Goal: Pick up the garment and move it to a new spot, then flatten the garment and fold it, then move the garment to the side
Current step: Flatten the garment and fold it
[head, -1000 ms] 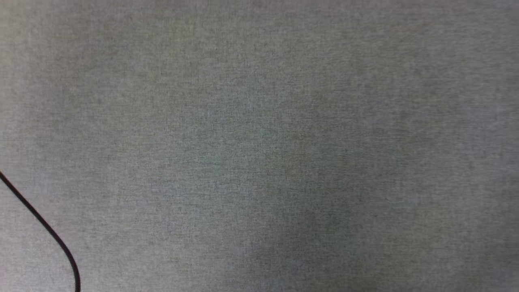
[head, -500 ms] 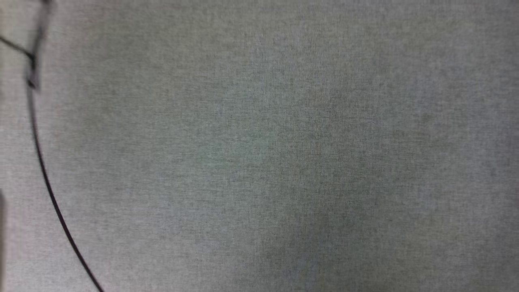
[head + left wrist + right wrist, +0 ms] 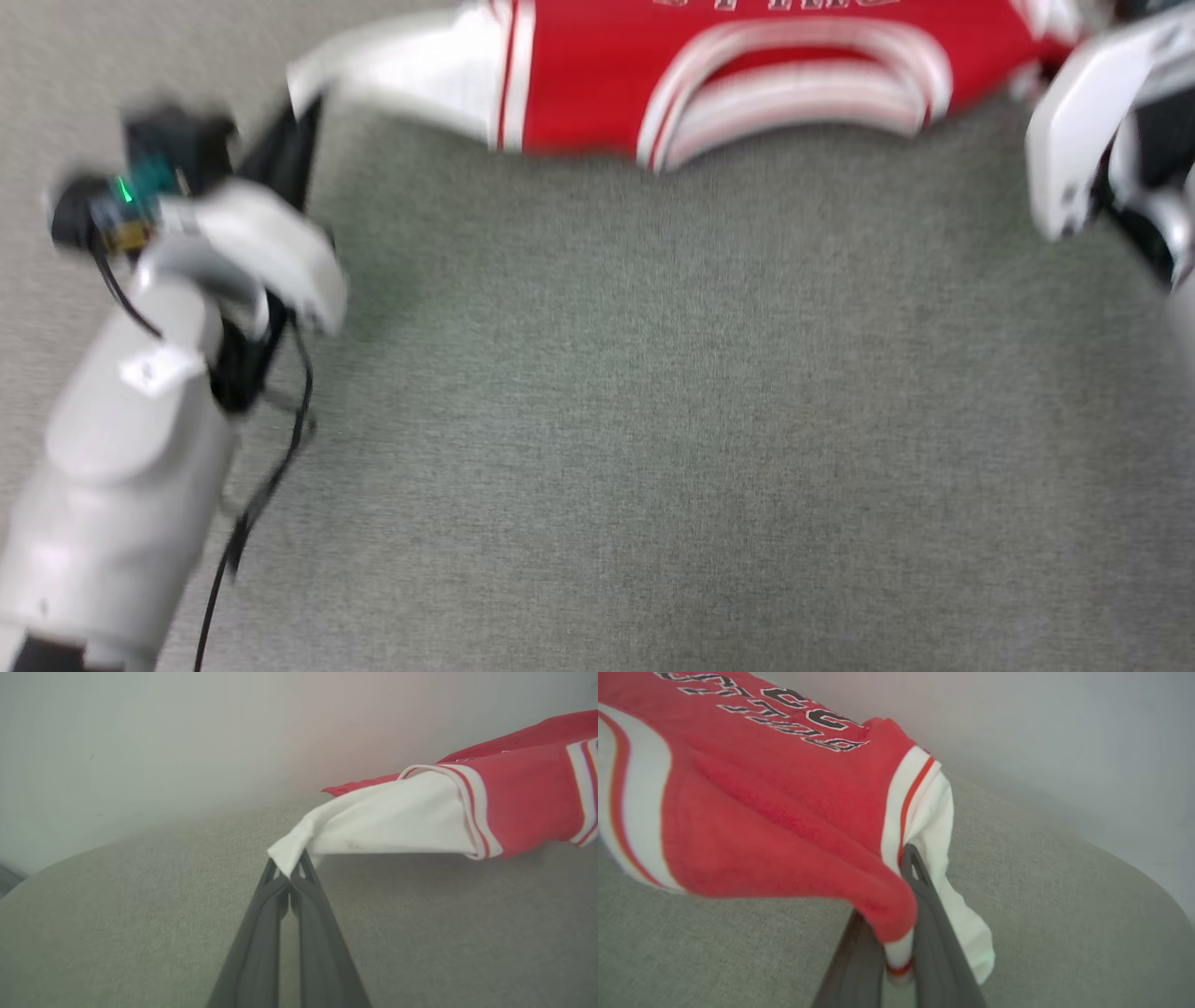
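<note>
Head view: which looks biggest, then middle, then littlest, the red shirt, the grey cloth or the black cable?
1. grey cloth, by far the largest.
2. red shirt, cut off by the top edge.
3. black cable, a thin line.

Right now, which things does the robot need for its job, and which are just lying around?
For the job: shirt, red with white sleeves; left gripper, shut on one sleeve; right gripper, shut on the shirt's other side.

Just there: grey surface underneath; black cable by the left arm; pale wall.
</note>
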You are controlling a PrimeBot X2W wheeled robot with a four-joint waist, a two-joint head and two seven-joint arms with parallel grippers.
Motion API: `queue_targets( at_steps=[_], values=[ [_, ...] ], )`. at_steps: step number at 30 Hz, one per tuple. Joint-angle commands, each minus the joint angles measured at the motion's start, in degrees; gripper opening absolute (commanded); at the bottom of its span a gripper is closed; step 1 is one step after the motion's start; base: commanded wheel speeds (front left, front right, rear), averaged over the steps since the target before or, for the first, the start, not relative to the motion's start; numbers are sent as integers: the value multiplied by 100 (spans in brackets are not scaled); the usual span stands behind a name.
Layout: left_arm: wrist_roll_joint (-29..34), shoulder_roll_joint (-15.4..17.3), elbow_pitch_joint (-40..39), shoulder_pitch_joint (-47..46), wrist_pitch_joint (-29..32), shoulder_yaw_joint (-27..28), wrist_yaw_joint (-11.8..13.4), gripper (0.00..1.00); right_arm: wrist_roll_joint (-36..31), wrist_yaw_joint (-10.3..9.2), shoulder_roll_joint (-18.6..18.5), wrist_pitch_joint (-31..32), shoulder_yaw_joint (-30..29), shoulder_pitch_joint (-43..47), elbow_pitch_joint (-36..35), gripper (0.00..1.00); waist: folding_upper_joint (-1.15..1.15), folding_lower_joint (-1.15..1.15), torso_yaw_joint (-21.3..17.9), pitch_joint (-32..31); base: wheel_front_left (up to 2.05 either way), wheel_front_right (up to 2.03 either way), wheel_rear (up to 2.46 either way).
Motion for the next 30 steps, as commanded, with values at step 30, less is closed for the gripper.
queue_targets(
  at_steps=[30],
  values=[
    [-870,1480,-3392,4855,1992,-396,839,0,1949,-9,-942,2127,-199,4145,-2218,0,0,1,-31,-2076,0,0,0]
  ],
)
